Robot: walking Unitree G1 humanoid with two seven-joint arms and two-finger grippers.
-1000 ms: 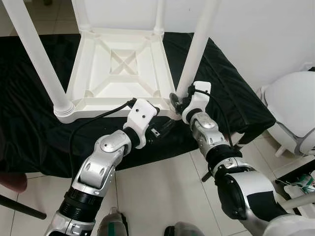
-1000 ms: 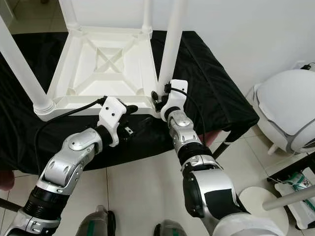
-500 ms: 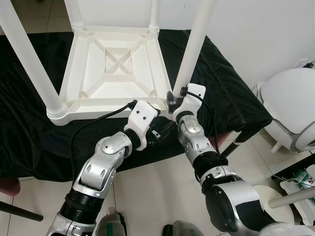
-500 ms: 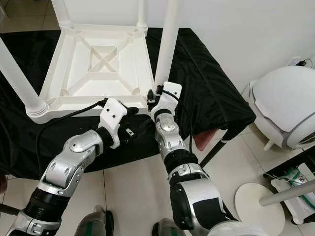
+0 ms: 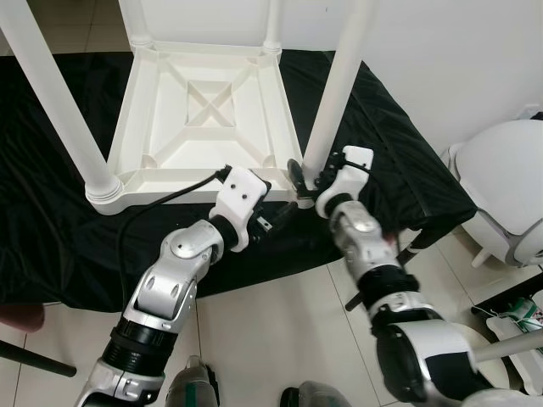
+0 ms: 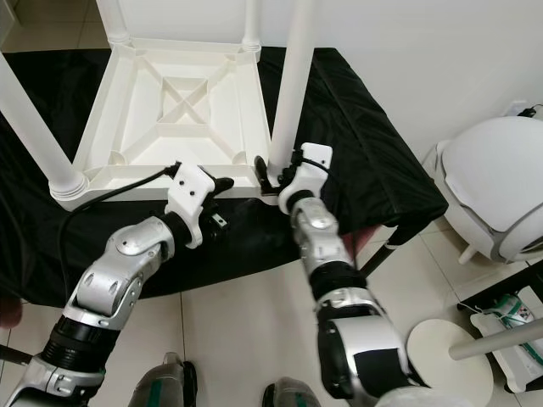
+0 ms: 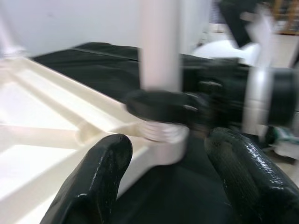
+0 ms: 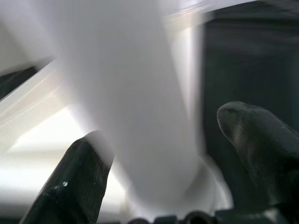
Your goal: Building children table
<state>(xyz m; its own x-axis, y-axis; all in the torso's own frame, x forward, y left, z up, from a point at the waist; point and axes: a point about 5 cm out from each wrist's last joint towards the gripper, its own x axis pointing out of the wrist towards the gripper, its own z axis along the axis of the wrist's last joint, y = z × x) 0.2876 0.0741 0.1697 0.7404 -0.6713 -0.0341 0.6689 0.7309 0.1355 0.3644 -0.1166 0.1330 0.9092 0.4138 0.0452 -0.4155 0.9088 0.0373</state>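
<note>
Black cloth (image 5: pixel 51 229) under upturned table (image 5: pixel 208 119) | four legs up — I judge nearly done | right gripper (image 5: pixel 304 180) spread around near leg (image 5: pixel 335 85), grip uncertain | left gripper (image 7: pixel 170 175) open, empty

White plastic table (image 5: pixel 208 110), upturned, with white legs (image 5: pixel 339 80) and a moulded cross pattern on the underside. Black cloth (image 5: pixel 51 229) over the worktop. Silver arms with white wrist housings; black fingers (image 7: pixel 100 179) on the left end effector (image 5: pixel 276 222), black too on the right end effector (image 5: pixel 299 175). Black cable (image 5: pixel 148 212). Pale tiled floor (image 5: pixel 280 339), white wall (image 5: pixel 458 59).
</note>
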